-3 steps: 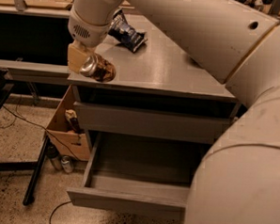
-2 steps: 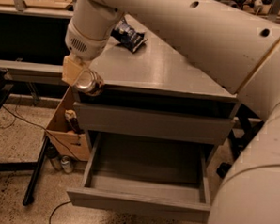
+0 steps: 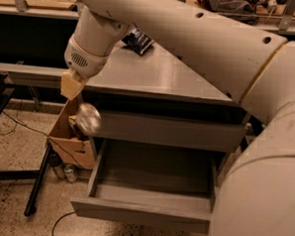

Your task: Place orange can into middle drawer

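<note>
My gripper (image 3: 81,104) hangs from the big cream arm at the cabinet's left front corner, its tan fingers (image 3: 71,84) pointing down. It is shut on the orange can (image 3: 88,119), whose silvery top faces the camera. The can is blurred. It is level with the upper drawer front, above and just left of the left side of the middle drawer (image 3: 142,214). That drawer is pulled out, and its grey inside shows nothing in it.
The closed grey drawer front (image 3: 171,132) sits above the open one. A dark blue snack bag (image 3: 138,40) lies at the back of the grey cabinet top (image 3: 154,75). A cardboard box (image 3: 69,144), small cans (image 3: 65,173) and a black stand leg (image 3: 37,183) are on the floor to the left.
The gripper has carried the can off the cabinet top's left front corner and down, from tabletop height to the level of the upper drawer front.
</note>
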Motion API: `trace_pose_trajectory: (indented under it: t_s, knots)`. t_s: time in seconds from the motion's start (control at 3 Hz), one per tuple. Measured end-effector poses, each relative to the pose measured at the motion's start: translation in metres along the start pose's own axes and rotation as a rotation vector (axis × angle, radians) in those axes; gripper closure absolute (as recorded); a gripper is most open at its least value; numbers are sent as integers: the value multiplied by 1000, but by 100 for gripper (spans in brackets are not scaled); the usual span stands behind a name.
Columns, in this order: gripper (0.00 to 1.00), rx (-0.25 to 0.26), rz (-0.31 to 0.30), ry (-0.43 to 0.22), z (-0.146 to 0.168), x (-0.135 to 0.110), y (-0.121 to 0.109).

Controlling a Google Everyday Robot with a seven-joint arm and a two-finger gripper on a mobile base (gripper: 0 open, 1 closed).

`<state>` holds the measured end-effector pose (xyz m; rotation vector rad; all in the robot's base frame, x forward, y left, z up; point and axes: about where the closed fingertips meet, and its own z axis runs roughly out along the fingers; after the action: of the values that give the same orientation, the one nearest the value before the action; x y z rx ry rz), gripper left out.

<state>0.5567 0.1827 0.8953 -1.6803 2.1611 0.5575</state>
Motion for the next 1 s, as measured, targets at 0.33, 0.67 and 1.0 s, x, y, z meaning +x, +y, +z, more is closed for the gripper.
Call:
trace_pose_trajectory:
  t_s: [0.33, 0.67, 1.0]
  knots:
    - [100, -109, -21, 16, 17, 3, -9]
    - [100, -191, -51, 41, 45, 5, -35]
    - [100, -217, -71, 39, 74, 2, -68]
